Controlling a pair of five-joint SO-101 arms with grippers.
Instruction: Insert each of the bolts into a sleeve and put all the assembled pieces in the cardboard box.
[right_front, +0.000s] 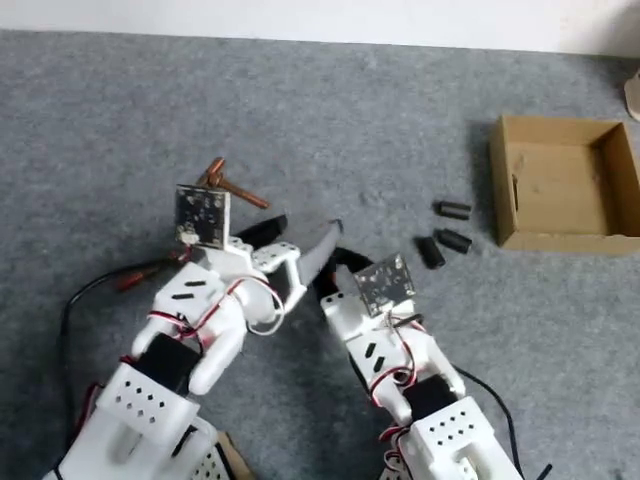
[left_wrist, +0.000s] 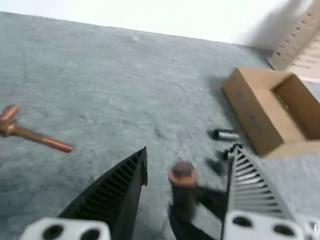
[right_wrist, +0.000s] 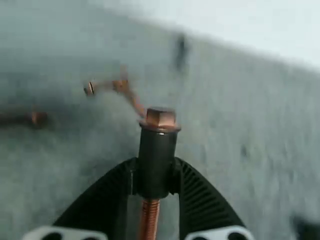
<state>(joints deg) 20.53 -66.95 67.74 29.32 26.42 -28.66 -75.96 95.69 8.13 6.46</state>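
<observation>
Right hand: closed on a black sleeve, one finger pressing each side of it. A copper bolt sits through that sleeve. Its hexagonal head is at the far end, and the threaded shank comes out of the near end, between my fingers.

Left hand: wide, holding nothing. Its two black fingers stand either side of the same bolt and sleeve, with a gap on each side, touching neither.

High view: both hands meet near the middle of the grey worktop. The tips of the left hand point across toward my right arm.

Loose bolts: a small copper cluster lying crossed over one another on the worktop, just beyond the camera board on my left wrist. From the left wrist, one loose bolt lies flat, well apart from the left hand. Exact count: cannot tell, as the board hides part of the cluster.

Spare sleeves: three black ones on their sides, close together, between my hands and the cardboard box. The nearest lies just beside the box's wall.

Cardboard box: open side up, toward the right edge of the high view, well apart from both hands.
</observation>
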